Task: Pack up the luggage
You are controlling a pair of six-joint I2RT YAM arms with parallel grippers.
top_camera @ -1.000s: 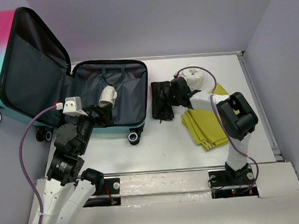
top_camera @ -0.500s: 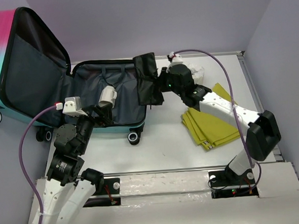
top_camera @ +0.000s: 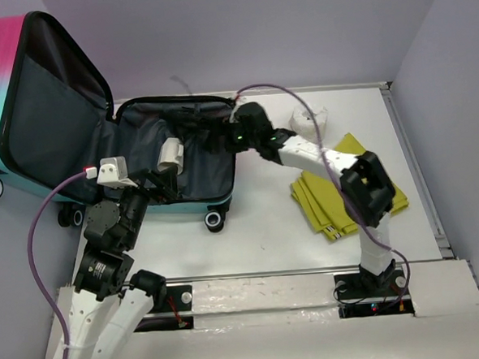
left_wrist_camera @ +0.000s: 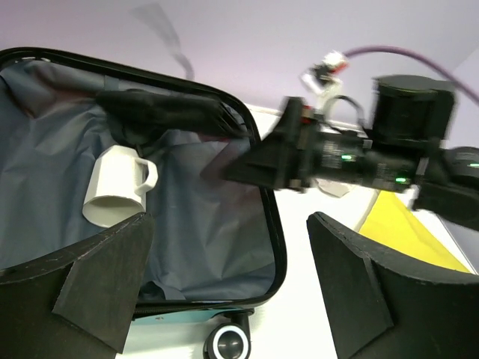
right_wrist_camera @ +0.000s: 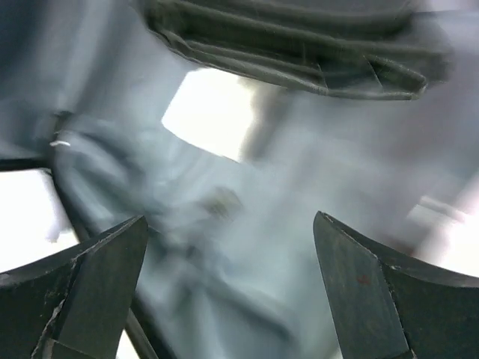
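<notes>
The luggage (top_camera: 39, 102) lies open, its pink-to-teal lid propped up at the left and its grey-lined base (left_wrist_camera: 217, 239) flat on the table. A white mug (top_camera: 171, 155) (left_wrist_camera: 112, 191) rests on the lining. A black folded garment (top_camera: 188, 117) (left_wrist_camera: 172, 112) (right_wrist_camera: 299, 45) is dropping over the far part of the base. My right gripper (top_camera: 218, 140) (right_wrist_camera: 228, 218) hovers over the base's right side, open, with only blurred lining between its fingers. Over the near edge of the base my left gripper (top_camera: 160, 184) (left_wrist_camera: 228, 218) stands open and empty.
A yellow folded cloth (top_camera: 330, 198) (left_wrist_camera: 404, 232) lies on the white table right of the luggage, under the right arm. A white crumpled item (top_camera: 311, 120) sits at the back. A luggage wheel (top_camera: 214, 220) (left_wrist_camera: 230, 344) pokes out at the near corner. Lilac walls close in the table.
My right gripper lifted the black garment off the table, carried it left into the luggage and opened, letting it go. The left arm stayed put.
</notes>
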